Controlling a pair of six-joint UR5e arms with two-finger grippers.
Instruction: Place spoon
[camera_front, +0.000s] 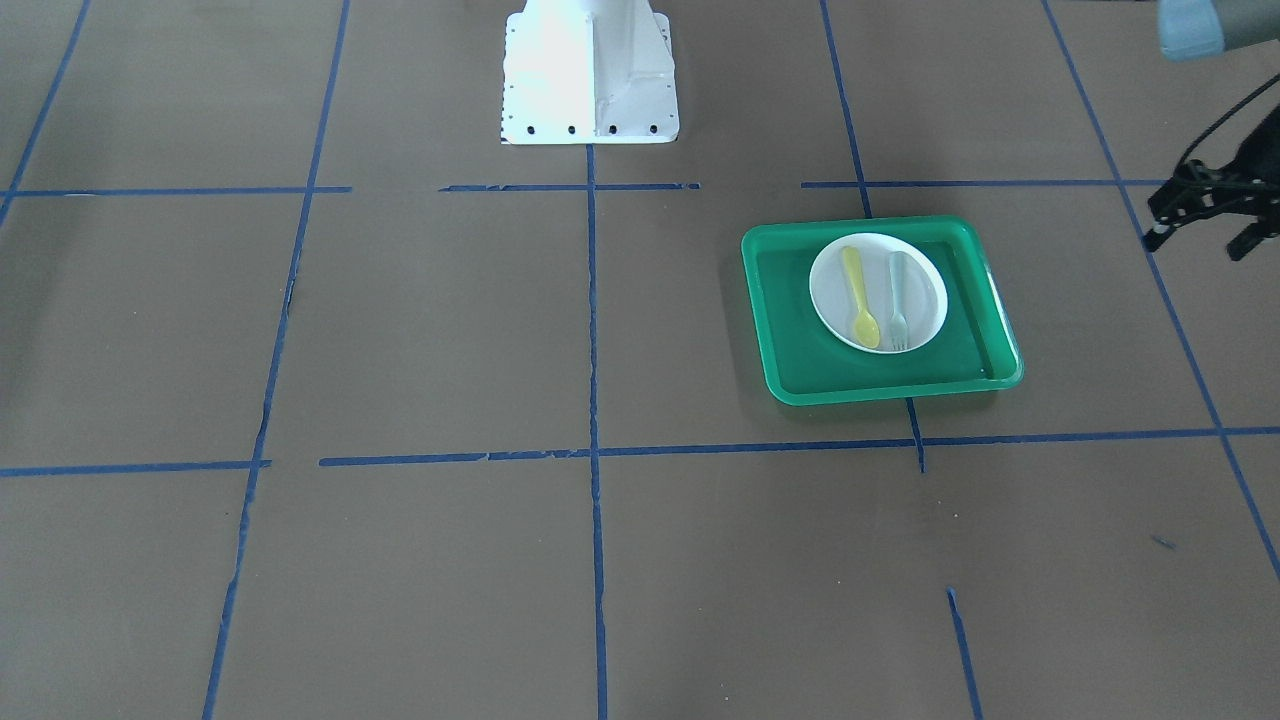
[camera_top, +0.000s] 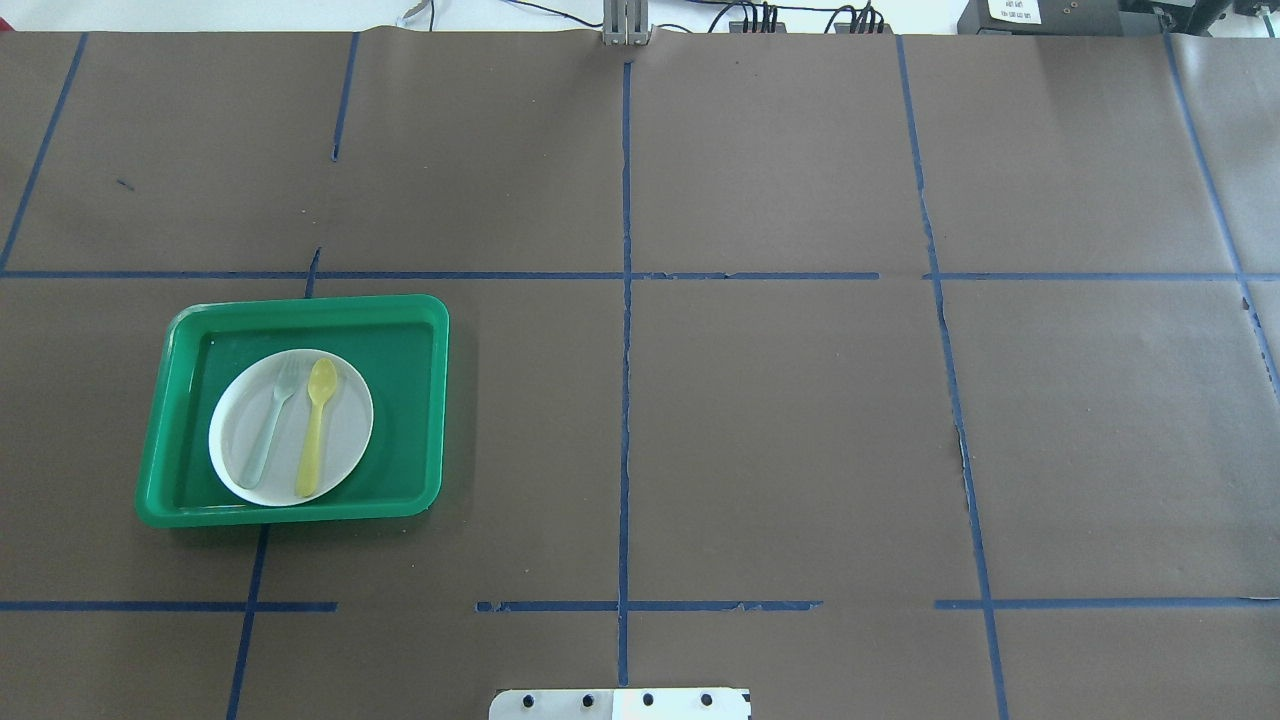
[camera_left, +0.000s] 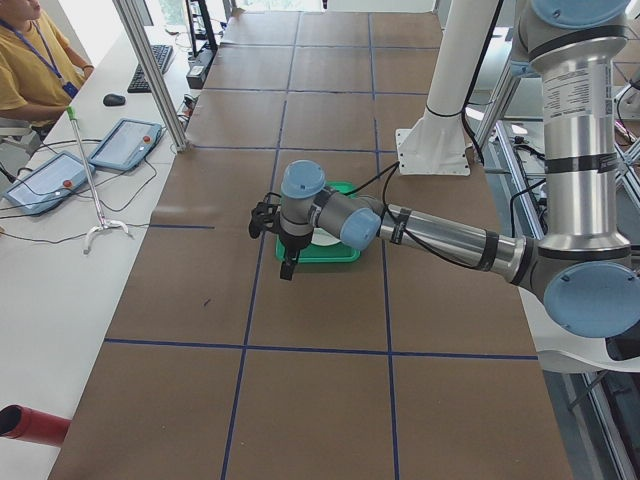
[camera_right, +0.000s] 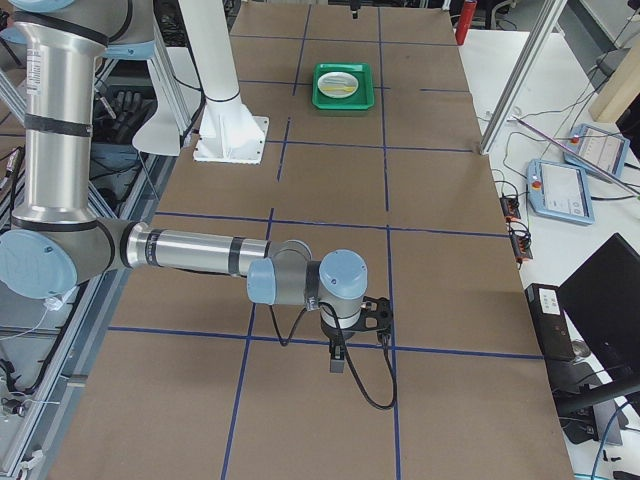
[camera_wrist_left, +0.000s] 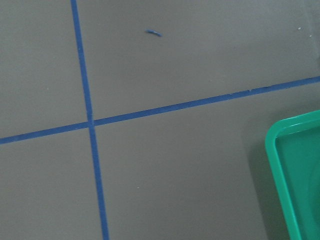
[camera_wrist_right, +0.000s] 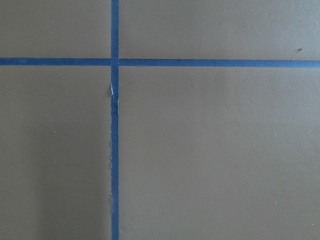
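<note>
The spoon (camera_top: 316, 430) is laid on a plate (camera_top: 346, 420) in a green tray (camera_top: 300, 309) on the brown, blue-taped table (camera_top: 780, 420). The left claw (camera_front: 1198, 245) is spread; the right claw (camera_right: 345, 345) is too.

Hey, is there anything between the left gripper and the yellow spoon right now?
Only the fork: it lies on the plate beside the spoon, on the left gripper side. From above, nothing visible blocks it.
</note>
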